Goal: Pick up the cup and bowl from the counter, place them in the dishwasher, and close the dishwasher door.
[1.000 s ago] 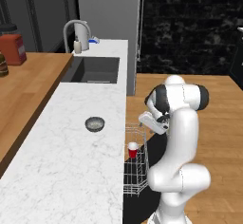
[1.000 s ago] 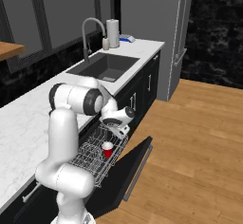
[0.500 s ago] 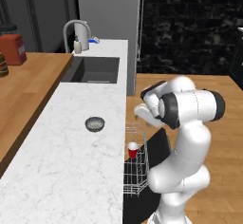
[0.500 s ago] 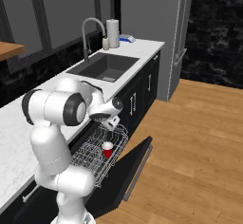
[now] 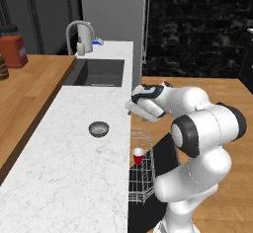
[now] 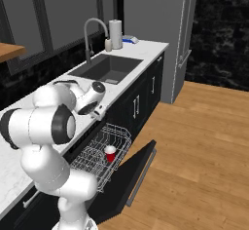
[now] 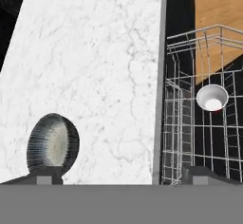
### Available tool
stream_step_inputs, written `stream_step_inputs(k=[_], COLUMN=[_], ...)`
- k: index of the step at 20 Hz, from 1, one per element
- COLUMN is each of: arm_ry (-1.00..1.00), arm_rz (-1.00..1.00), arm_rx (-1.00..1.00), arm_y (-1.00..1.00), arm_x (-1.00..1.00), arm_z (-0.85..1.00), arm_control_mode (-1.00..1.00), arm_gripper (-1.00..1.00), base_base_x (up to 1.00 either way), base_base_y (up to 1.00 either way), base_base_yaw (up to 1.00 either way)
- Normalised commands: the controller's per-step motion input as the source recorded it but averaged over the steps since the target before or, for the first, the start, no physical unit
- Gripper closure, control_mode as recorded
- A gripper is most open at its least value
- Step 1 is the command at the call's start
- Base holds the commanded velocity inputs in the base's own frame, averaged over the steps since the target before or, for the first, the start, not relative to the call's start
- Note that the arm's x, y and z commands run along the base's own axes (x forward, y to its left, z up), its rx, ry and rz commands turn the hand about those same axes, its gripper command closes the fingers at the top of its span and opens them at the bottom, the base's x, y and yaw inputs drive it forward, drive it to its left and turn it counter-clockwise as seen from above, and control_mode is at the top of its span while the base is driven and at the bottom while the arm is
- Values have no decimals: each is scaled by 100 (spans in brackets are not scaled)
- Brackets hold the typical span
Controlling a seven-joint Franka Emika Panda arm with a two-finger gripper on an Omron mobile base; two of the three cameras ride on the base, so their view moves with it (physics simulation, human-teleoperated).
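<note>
cup [image 5: 139, 154] stood in rack [image 6: 104, 151], below hand [image 5: 132, 105] | bowl [image 5: 99, 128] on tabletop [image 5: 74, 168] beside hand, ungrasped | hand open, empty | left: bowl, door [image 6: 131, 173] shut

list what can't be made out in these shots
- Cup base: hidden among rack wires.
- Dishwasher door lower part: hidden behind the arm in the left base view.
- Bowl contents: too blurred.

Grey bowl [image 5: 99, 129] on marble counter [image 5: 74, 177]
</note>
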Motion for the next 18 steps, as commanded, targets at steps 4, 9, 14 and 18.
stream_step_inputs(k=[4,9,14,18], arm_ry=[0,0,0,5], arm_rz=[8,8,6,0], arm_rx=[-31,-20,0,0], arm_y=[74,30,19,47], arm_x=[-28,-6,-1,4], arm_z=[8,3,0,-14], arm_control_mode=[-100,-100,-100,-100], arm_gripper=[-100,-100,-100,-100], base_base_x=[0,0,0,0], base_base_y=[0,0,0,0], base_base_yaw=[0,0,0,0])
